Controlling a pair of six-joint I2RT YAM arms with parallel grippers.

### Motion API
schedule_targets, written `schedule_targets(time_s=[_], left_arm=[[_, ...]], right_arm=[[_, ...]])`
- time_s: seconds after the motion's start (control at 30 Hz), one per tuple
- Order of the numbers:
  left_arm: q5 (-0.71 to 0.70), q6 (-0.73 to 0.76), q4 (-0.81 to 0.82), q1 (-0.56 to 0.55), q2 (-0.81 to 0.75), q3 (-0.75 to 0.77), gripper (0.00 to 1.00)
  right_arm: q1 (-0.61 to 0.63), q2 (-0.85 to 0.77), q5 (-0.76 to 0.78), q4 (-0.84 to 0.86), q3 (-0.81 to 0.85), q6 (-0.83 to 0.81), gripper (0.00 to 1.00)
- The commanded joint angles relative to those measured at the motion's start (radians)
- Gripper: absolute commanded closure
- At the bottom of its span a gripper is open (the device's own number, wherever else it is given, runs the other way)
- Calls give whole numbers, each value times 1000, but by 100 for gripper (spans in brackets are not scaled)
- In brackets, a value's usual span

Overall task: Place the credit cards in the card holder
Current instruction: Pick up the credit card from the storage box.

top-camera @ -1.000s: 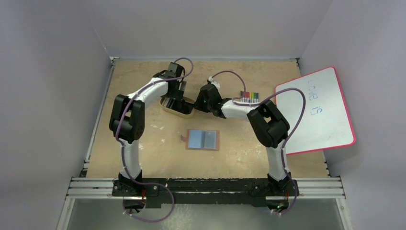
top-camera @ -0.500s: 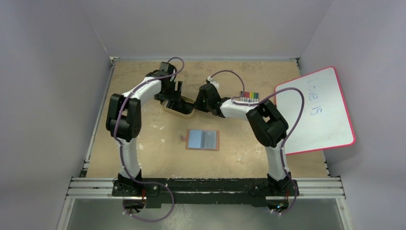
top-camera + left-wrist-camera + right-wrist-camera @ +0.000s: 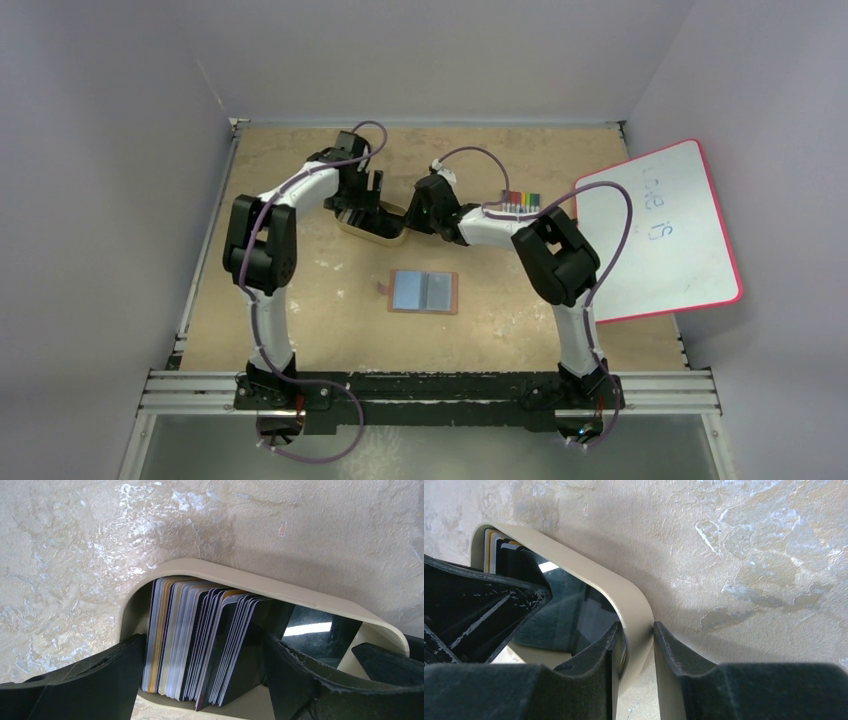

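since a second ago the left arm's elbow has swung toward the worktop's (image 3: 300,320) left edge. the left gripper (image 3: 202,680) stands spread wide astride the credit cards (image 3: 190,630), one finger on each side of the upright stack in the tan tray (image 3: 300,597). the right gripper (image 3: 638,635) pinches the tray's end wall, one finger inside, one outside. the card holder (image 3: 425,292) lies open mid-worktop, well apart from both grippers.

Right tool (image 3: 636,632) and tray wall (image 3: 589,580) crowd the cards (image 3: 200,645)

The whiteboard (image 3: 650,272) bears handwriting too blurred to read.
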Motion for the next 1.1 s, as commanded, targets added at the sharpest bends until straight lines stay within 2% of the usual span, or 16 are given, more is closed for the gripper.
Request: schedule_targets(time_s=[0.0, 0.2, 0.3, 0.37, 0.63, 0.83, 0.97, 1.07], left_arm=[[-34, -11, 23, -36, -1, -20, 21], [-88, -30, 5, -91, -14, -7, 45], [-101, -34, -2, -106, -27, -6, 66], [-109, -41, -6, -116, -34, -4, 73], [-316, 54, -56, -121, -16, 39, 79], [-345, 105, -55, -75, 0, 57, 79], [-392, 131, -44, -62, 4, 58, 72], [-423, 137, -40, -47, 0, 61, 58]], right_arm=[[3, 30, 32, -41, 15, -25, 69], [4, 37, 33, -36, 12, -20, 70], [3, 35, 32, -31, 6, -17, 70], [4, 35, 31, -28, 3, -16, 70], [4, 33, 9, -54, -6, -11, 73], [3, 30, 18, -59, -15, -16, 77], [3, 22, 37, -70, -19, -17, 77], [4, 16, 38, -67, -21, -17, 78]])
